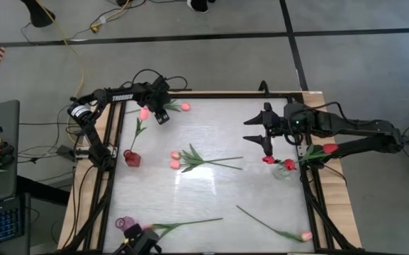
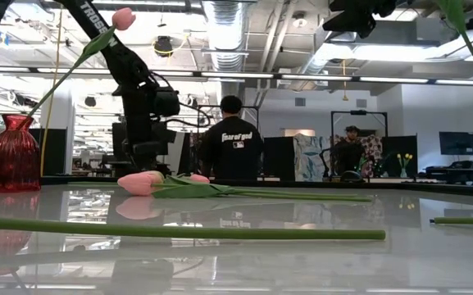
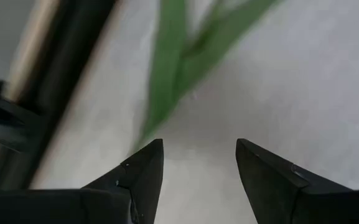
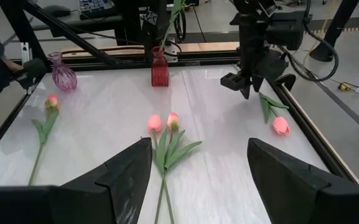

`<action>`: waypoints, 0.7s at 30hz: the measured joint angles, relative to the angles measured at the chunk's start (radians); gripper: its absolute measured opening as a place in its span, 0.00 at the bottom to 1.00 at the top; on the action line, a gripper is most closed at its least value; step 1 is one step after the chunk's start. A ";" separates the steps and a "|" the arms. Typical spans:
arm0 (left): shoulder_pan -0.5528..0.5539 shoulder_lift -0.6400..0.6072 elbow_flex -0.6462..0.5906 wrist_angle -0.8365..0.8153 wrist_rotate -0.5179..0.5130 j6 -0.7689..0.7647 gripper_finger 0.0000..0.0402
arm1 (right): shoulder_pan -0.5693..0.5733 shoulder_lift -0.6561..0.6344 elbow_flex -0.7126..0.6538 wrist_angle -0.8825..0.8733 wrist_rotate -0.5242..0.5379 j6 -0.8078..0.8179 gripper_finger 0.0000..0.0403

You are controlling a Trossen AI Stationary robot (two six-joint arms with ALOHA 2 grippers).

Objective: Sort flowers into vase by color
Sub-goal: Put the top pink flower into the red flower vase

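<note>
Lying flat mid-table, two pink-budded flowers (image 1: 179,160) touch.

left vase (image 1: 132,158): one tulip (image 1: 144,113) in it | right vase (image 1: 283,170): tulips in it | two tulips (image 1: 176,160) lie mid-table

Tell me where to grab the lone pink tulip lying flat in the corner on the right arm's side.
Take the tulip at mid-stem, well behind the bud, coming straight down with the open right hand turned crosswise to the stem. It lies flat, diagonal and alone, so nothing blocks that approach.
</note>
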 joint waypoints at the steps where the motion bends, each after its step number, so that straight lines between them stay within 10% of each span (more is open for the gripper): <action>1: -0.001 0.000 0.001 0.020 -0.003 -0.004 0.47 | 0.000 0.000 0.000 0.000 0.000 0.000 0.72; 21: 0.009 0.061 0.014 0.140 -0.021 -0.072 0.47 | 0.001 0.000 0.000 -0.001 -0.003 0.013 0.72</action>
